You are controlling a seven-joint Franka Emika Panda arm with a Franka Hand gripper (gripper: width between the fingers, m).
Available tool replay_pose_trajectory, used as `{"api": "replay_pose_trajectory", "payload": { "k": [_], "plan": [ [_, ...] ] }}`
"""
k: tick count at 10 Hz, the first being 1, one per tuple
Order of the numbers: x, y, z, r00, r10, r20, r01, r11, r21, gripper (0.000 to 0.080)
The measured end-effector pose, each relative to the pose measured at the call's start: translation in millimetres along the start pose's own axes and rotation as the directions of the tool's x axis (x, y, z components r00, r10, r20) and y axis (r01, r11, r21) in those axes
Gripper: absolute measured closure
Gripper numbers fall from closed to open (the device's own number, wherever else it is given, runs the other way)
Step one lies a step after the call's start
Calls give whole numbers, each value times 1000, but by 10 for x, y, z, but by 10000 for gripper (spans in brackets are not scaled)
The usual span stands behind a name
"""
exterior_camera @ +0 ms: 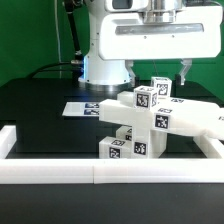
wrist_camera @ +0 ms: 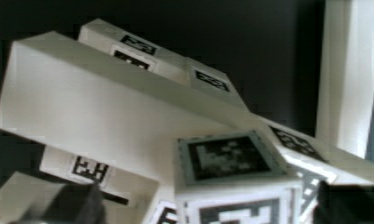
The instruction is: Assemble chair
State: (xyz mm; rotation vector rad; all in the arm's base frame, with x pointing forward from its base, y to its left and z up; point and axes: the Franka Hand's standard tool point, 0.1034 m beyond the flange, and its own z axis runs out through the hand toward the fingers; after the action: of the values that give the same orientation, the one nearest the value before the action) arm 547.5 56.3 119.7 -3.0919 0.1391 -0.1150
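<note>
My gripper hangs just above the chair, and my 2 fingers stand apart with a post top between them; whether they touch it I cannot tell. The chair is a cluster of matte-white slabs and square posts near the middle of the black table, some faces bearing a black-and-white square tag. 1 long slab reaches out toward the exterior view's right, while a short post stands upright at the top of the cluster, between my fingers. 2 tagged blocks sit low at the front of the cluster, close to the front rail, a long plain white border that runs across the table's near edge. A matching side rail closes the exterior view's left. Behind the chair, flat on the table, lies the marker board, partly hidden by the chair's parts. My own white arm base rises beyond it against a green backdrop. In the wrist view a broad white slab slopes across the picture with tagged post ends crowded close beneath it.
</note>
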Motion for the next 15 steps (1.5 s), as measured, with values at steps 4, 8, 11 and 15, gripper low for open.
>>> {"api": "replay_pose_trajectory", "payload": {
  "k": [4, 8, 11, 15],
  "plan": [
    [0, 1, 0, 1000, 23, 0, -23, 1000, 0, 513],
    [0, -6, -1, 968, 253, 1, -253, 968, 3, 513],
    [-1, -12, -1, 899, 438, 2, -438, 899, 4, 512],
    [-2, -25, -1, 740, 672, 4, -672, 740, 5, 511]
  ]
}}
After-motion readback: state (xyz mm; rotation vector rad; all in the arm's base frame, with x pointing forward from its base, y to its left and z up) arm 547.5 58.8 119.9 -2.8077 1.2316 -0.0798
